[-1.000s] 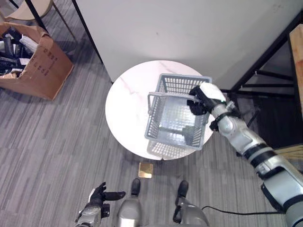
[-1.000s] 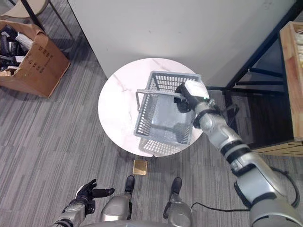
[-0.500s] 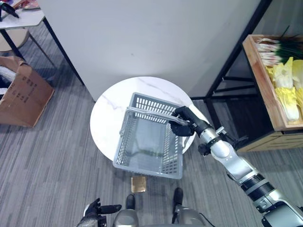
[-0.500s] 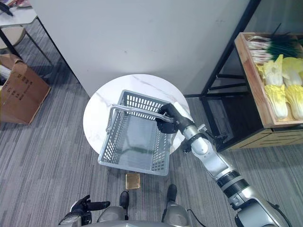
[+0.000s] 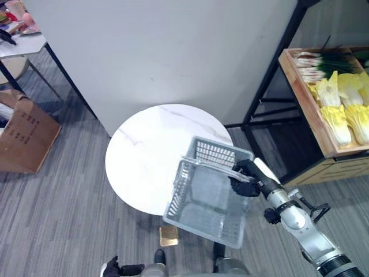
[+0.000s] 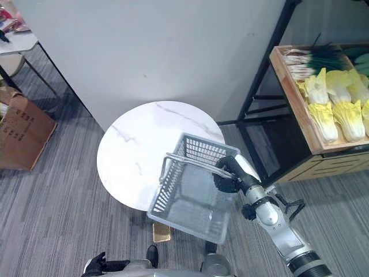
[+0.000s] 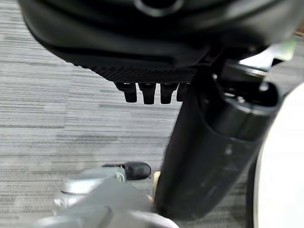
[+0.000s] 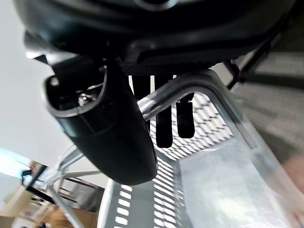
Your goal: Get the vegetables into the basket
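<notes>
One right hand [image 5: 247,180] grips the basket [image 5: 209,199] overhanging the table [image 5: 144,156] edge

The right robot hand [image 5: 247,180] is dark, its back capped by a white cover, on a silver-grey arm jointed with black bands. The left robot hand [image 5: 114,269] is dark too, with a finely textured black palm.

Right hand [image 8: 109,128] curled round the grey handle [image 8: 190,85] of the basket [image 8: 223,171], thumb on one side of the bar, fingers [image 8: 164,126] hooked over the other. Beyond the fingers, the basket's slotted wall and smooth floor.
</notes>
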`<state>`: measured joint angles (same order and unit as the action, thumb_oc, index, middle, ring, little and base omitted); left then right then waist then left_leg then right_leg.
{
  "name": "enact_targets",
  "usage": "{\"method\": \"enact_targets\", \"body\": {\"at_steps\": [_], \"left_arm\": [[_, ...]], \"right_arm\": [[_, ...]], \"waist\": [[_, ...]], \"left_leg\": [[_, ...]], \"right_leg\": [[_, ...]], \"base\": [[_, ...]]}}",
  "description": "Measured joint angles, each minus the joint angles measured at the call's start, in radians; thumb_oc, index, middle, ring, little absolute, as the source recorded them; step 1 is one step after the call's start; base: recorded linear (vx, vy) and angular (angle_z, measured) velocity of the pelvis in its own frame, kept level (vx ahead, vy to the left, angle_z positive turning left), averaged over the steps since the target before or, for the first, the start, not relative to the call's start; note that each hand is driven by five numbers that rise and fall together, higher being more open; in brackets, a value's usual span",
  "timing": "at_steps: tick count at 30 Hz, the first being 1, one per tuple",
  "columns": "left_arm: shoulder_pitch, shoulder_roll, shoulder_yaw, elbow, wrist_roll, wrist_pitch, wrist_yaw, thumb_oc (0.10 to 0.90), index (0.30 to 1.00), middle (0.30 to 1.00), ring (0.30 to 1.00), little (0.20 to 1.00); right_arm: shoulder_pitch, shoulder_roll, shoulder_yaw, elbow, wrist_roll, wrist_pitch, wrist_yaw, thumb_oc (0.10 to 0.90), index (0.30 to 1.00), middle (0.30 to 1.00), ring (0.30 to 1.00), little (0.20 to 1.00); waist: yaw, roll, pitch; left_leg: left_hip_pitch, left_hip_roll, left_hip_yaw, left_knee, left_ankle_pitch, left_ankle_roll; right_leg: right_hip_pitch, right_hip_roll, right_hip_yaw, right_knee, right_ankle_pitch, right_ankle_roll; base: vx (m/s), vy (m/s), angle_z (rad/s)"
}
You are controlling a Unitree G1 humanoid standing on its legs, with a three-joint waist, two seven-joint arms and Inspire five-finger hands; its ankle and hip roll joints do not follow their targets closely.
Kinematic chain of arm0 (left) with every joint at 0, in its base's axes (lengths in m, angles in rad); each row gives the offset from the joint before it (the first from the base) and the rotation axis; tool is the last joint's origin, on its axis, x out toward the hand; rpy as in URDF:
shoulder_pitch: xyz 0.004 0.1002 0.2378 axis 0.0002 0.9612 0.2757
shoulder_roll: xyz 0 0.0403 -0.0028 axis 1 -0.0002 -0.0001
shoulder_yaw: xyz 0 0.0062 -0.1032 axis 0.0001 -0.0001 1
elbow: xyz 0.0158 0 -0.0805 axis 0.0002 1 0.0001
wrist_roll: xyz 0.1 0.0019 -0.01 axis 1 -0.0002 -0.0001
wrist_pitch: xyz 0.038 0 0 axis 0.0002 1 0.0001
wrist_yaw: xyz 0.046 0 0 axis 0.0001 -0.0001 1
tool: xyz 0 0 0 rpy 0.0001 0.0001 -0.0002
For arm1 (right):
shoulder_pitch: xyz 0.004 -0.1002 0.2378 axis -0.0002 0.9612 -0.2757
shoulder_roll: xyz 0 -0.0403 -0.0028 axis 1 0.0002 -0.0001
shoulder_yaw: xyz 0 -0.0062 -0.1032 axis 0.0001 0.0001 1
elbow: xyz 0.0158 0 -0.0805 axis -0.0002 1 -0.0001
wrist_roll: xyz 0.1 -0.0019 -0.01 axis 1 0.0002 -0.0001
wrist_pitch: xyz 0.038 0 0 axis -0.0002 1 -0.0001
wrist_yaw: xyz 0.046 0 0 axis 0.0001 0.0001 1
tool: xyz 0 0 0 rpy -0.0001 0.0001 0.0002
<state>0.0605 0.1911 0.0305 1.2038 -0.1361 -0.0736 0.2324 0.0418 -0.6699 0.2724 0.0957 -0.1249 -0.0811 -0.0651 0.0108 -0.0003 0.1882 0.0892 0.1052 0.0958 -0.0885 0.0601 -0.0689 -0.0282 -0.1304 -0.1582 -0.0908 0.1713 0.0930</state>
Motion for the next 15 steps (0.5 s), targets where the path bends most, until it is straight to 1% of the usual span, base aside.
{"method": "enact_targets", "body": {"at_steps": [3, 5, 6, 9, 10, 11, 14, 15], "left_arm": [[0.004, 0.004, 0.0, 0.0, 0.01, -0.004, 0.008, 0.9, 1.0, 1.0, 1.0, 1.0], [-0.001, 0.004, -0.001, -0.001, 0.019, -0.018, 0.008, 0.9, 1.0, 1.0, 1.0, 1.0], [-0.001, 0.004, -0.003, -0.003, 0.02, -0.026, 0.008, 0.9, 1.0, 1.0, 1.0, 1.0], [0.002, 0.003, -0.014, -0.014, 0.028, -0.028, 0.01, 0.9, 1.0, 1.0, 1.0, 1.0], [0.01, 0.012, -0.076, -0.046, 0.082, -0.03, 0.032, 0.9, 1.0, 1.0, 1.0, 1.0], [0.016, 0.016, -0.105, -0.076, 0.106, -0.04, 0.034, 0.9, 1.0, 1.0, 1.0, 1.0], [0.018, 0.04, -0.158, -0.141, 0.163, -0.068, 0.042, 0.9, 1.0, 1.0, 1.0, 1.0], [0.016, 0.046, -0.154, -0.145, 0.167, -0.079, 0.044, 0.9, 1.0, 1.0, 1.0, 1.0]], "right_arm": [[0.0, -0.003, 0.0, 0.001, -0.035, -0.002, -0.004, 0.4, 0.3, 0.3, 0.3, 0.3], [0.0, -0.003, 0.0, 0.0, -0.046, -0.008, -0.011, 0.4, 0.3, 0.3, 0.3, 0.3], [0.0, -0.005, 0.0, 0.0, -0.073, -0.015, -0.018, 0.4, 0.3, 0.3, 0.3, 0.3], [0.001, -0.005, 0.0, 0.0, -0.097, -0.021, -0.025, 0.4, 0.3, 0.3, 0.3, 0.3], [0.001, -0.01, 0.0, 0.001, -0.113, -0.022, -0.032, 0.4, 0.3, 0.3, 0.3, 0.3], [0.0, -0.013, 0.0, 0.0, -0.114, -0.023, -0.044, 0.4, 0.3, 0.3, 0.3, 0.3], [0.001, -0.013, -0.002, 0.0, -0.113, -0.044, -0.062, 0.4, 0.3, 0.3, 0.3, 0.3], [0.001, -0.013, -0.002, 0.0, -0.113, -0.046, -0.063, 0.4, 0.3, 0.3, 0.3, 0.3]], "waist": [[-0.003, 0.0, 0.0], [-0.004, 0.0, 0.0], [-0.005, 0.0, 0.0], [-0.004, 0.0, 0.0], [-0.002, 0.0, 0.001], [0.0, 0.0, 0.001], [0.001, -0.001, 0.015], [0.001, -0.001, 0.015]], "left_leg": [[0.001, 0.0, 0.0, -0.001, -0.002, 0.004], [0.002, 0.0, 0.0, -0.004, -0.003, 0.006], [0.003, 0.0, 0.001, -0.004, -0.004, 0.007], [0.006, 0.0, 0.002, -0.003, -0.003, 0.006], [0.008, 0.0, 0.001, -0.001, -0.002, 0.005], [0.008, 0.0, 0.001, 0.0, -0.002, 0.004], [0.008, 0.0, -0.003, -0.004, -0.003, 0.005], [0.007, 0.0, -0.004, -0.005, -0.005, 0.008]], "right_leg": [[0.001, 0.0, 0.001, 0.0, 0.0, 0.0], [0.001, 0.0, 0.001, -0.001, 0.0, 0.0], [0.001, 0.0, 0.003, -0.001, 0.0, 0.0], [0.003, 0.001, 0.006, -0.001, 0.001, 0.0], [0.007, 0.001, 0.004, -0.001, 0.001, 0.001], [0.008, 0.0, 0.002, -0.001, 0.0, 0.001], [0.012, -0.001, -0.003, -0.001, 0.0, 0.002], [0.012, -0.001, -0.004, -0.001, -0.002, 0.003]], "base": [[0.0, 0.0, 0.0], [0.0, 0.0, 0.0], [0.01, 0.002, -0.03], [0.0, -0.001, -0.01], [-0.01, -0.003, 0.04], [-0.01, 0.004, 0.06], [0.0, 0.02, 0.04], [0.01, 0.04, 0.03]]}}
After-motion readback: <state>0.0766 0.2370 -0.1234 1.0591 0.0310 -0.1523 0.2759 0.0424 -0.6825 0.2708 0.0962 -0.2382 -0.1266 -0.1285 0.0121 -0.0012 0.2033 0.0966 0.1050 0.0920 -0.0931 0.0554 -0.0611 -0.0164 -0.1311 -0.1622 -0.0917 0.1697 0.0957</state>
